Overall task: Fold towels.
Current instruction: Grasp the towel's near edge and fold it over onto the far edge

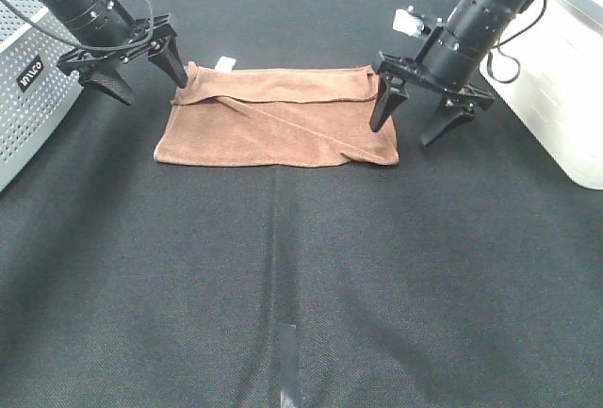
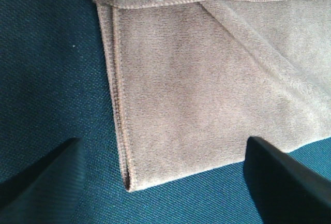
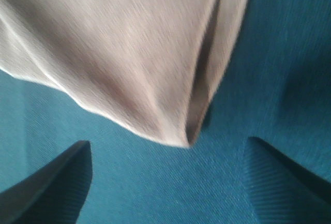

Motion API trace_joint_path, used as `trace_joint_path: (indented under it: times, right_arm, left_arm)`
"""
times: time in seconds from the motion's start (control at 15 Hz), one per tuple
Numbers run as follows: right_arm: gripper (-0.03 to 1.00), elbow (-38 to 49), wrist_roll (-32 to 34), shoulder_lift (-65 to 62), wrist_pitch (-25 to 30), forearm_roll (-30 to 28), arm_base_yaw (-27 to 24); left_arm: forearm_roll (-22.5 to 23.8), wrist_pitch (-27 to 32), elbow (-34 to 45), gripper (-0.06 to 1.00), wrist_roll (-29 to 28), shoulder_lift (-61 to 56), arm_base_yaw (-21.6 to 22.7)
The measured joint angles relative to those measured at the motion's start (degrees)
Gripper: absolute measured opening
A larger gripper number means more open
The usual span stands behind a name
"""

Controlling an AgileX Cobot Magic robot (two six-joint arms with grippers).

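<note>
Left end effector (image 1: 154,89) and right end effector (image 1: 400,135) gape empty, flanking the towel (image 1: 273,125).

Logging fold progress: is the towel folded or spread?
Folded over, untidily: towel shows two stacked hem layers in the left wrist view, plus a diagonal ridge.

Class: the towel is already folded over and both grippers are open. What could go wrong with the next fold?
1. A diagonal ridge crosses the towel; folding over it may press in a crooked crease.
2. At the corner near the right gripper the layers gape, so it might pinch only one layer.
</note>
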Motion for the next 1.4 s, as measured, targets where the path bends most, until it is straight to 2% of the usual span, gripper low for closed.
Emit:
trace_joint_path:
  times: [0.2, 0.33, 0.4, 0.53, 0.67, 0.87, 1.4]
  right_arm:
    - [0.76, 1.83, -1.09, 0.00, -0.92, -0.06, 0.00]
    - [0.76, 1.89, -1.72, 0.00, -1.09, -0.06, 0.00]
    - [0.76, 1.89, -1.72, 0.00, -1.09, -0.06, 0.00]
    - [0.76, 1.89, -1.83, 0.00, -1.09, -0.06, 0.00]
    - [0.76, 1.89, -1.83, 0.00, -1.09, -0.06, 0.00]
    - [0.76, 1.89, -1.83, 0.00, -1.38, 0.40, 0.00]
    - [0.76, 1.89, -1.09, 0.00, -6.25, 0.29, 0.00]
  left_arm:
    - [0.17, 0.00, 0.86, 0.78, 0.00, -0.29, -0.40]
    - [1.15, -1.95, 8.37, 0.78, 0.00, -2.58, -3.61]
    - [1.15, -1.95, 8.37, 0.78, 0.00, -2.58, -3.61]
    - [1.15, -8.37, 19.19, 0.77, 0.00, -5.84, -5.10]
    - [1.20, -16.84, 31.34, 0.77, 0.52, -11.75, -4.53]
    - [0.40, -35.29, 46.30, 0.76, -0.92, -21.43, -3.78]
    - [-0.06, -40.85, 46.87, 0.76, -0.86, -19.54, -3.44]
